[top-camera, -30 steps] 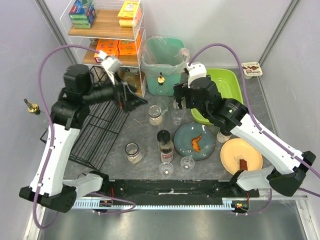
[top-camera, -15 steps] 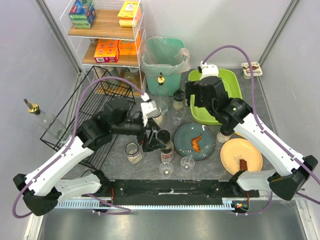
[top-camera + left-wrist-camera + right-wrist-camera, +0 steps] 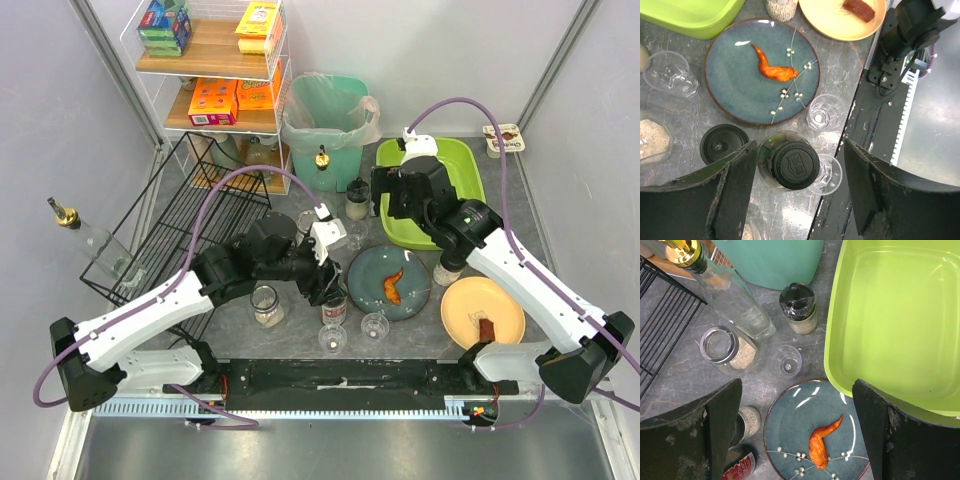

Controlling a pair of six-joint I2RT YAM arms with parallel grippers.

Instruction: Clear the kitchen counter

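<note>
The dark-grey kitchen counter [image 3: 232,322] holds a blue plate [image 3: 371,268] with an orange chicken wing [image 3: 393,285], a yellow plate [image 3: 468,298] with a brown food piece [image 3: 487,328], and a dark bottle [image 3: 795,165] with a black cap. My left gripper [image 3: 325,283] is open and hovers over that bottle, which sits between the jaws in the left wrist view [image 3: 800,172]. My right gripper [image 3: 385,208] is open and empty, above the gap between the blue plate [image 3: 790,435] and the lime-green tub [image 3: 900,315].
Small clear cups [image 3: 374,326] [image 3: 332,338] [image 3: 355,233], a grain jar [image 3: 266,305] and spice shakers [image 3: 357,198] [image 3: 447,270] stand around the plates. A black wire rack [image 3: 200,235] lies at left. A teal bin [image 3: 325,110], an oil bottle [image 3: 321,165] and a shelf [image 3: 215,62] stand behind.
My left arm has swung from over the wire rack down and right to the dark bottle. My right gripper has shifted slightly right and stayed open.
</note>
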